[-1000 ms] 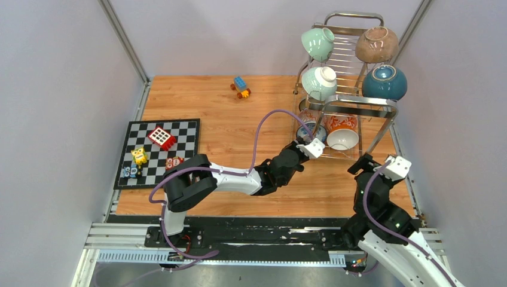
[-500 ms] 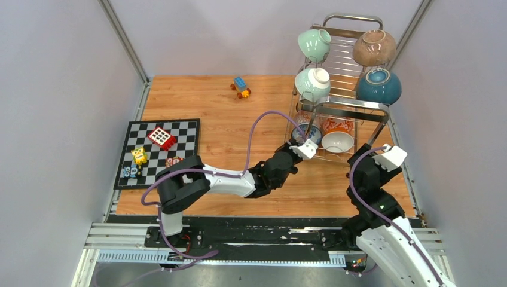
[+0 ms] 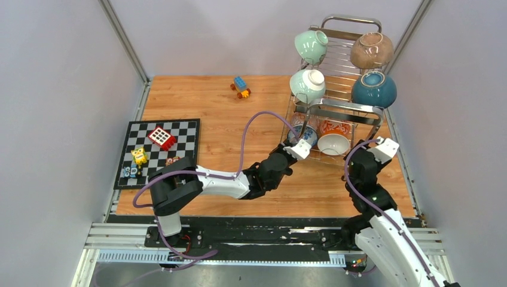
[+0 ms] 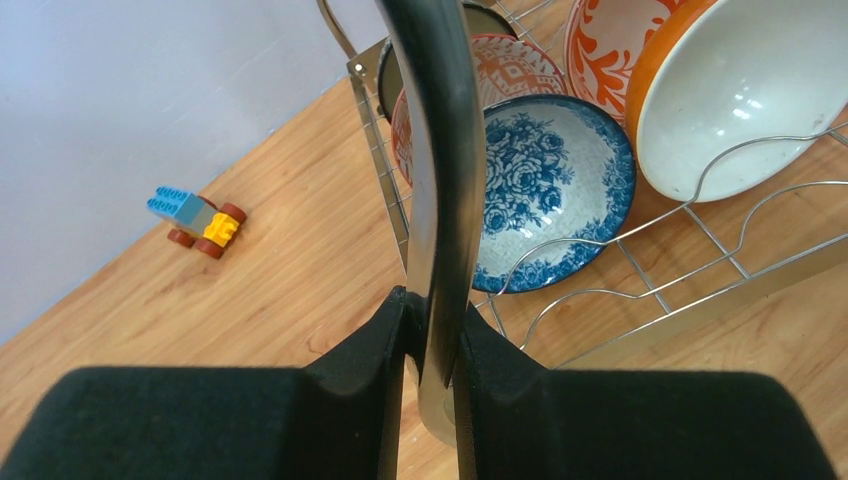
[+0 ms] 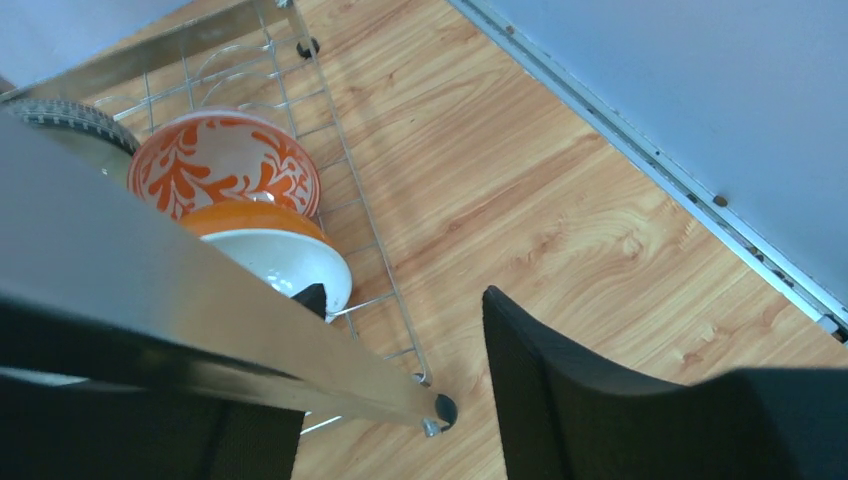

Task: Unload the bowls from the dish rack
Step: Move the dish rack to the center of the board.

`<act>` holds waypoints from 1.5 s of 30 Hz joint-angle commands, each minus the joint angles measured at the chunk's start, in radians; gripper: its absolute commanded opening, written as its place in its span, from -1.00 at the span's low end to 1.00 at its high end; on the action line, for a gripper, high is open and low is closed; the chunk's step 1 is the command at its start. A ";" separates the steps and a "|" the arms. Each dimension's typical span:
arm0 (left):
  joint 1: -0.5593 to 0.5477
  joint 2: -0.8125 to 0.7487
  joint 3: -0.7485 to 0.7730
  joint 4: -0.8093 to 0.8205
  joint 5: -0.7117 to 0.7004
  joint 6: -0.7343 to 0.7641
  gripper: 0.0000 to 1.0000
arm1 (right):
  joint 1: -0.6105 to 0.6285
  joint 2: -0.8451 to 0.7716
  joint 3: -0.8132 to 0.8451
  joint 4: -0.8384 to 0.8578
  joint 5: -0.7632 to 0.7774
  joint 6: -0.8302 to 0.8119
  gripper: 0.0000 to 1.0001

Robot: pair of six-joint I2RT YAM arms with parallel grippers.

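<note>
Nearby, left gripper [image 4: 430,330]: clenched on a chrome upright [image 4: 440,150] of the dish rack [image 3: 344,107], no bowl in it.
Right gripper [image 5: 400,295]: jaws apart at the rack's near right corner, grasping nothing.
Lower tier: blue-white bowl [image 4: 545,190] just beyond the left fingers; orange-white bowl [image 5: 280,255] nearest the right gripper; patterned ones behind.
Upper tier: two mint green bowls [image 3: 311,45], speckled brown bowl [image 3: 371,50], dark teal bowl [image 3: 373,89], well beyond both grippers.
Progress: seemingly nothing unloaded; no bowl on the table [image 3: 209,101]; every bowl left to lift out.
</note>
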State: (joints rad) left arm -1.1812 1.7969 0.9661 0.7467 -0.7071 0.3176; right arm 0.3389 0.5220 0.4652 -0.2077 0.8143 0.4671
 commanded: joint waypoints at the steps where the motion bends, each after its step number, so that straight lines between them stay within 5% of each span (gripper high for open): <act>1: -0.007 -0.077 -0.038 -0.004 -0.095 -0.081 -1.00 | -0.059 0.068 -0.010 0.070 -0.059 -0.013 0.17; 9: -0.006 -0.122 -0.082 -0.019 -0.110 -0.099 -1.00 | -0.072 0.064 -0.029 0.120 -0.145 -0.048 -0.64; 18: -0.008 -0.186 -0.136 -0.039 -0.142 -0.123 -1.00 | -0.072 0.060 -0.034 0.121 -0.279 -0.069 -0.93; 34: -0.019 -0.469 -0.338 -0.323 -0.236 -0.382 -1.00 | 0.004 0.140 -0.018 0.089 -0.603 0.009 -0.95; 45: -0.018 -0.714 -0.421 -0.541 -0.255 -0.444 -1.00 | 0.171 0.116 -0.041 0.056 -0.543 0.120 -0.94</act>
State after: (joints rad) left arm -1.2171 1.1984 0.5804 0.3199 -0.7448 -0.0010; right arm 0.4908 0.6437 0.4541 -0.0216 0.2100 0.3622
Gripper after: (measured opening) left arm 0.214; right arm 0.459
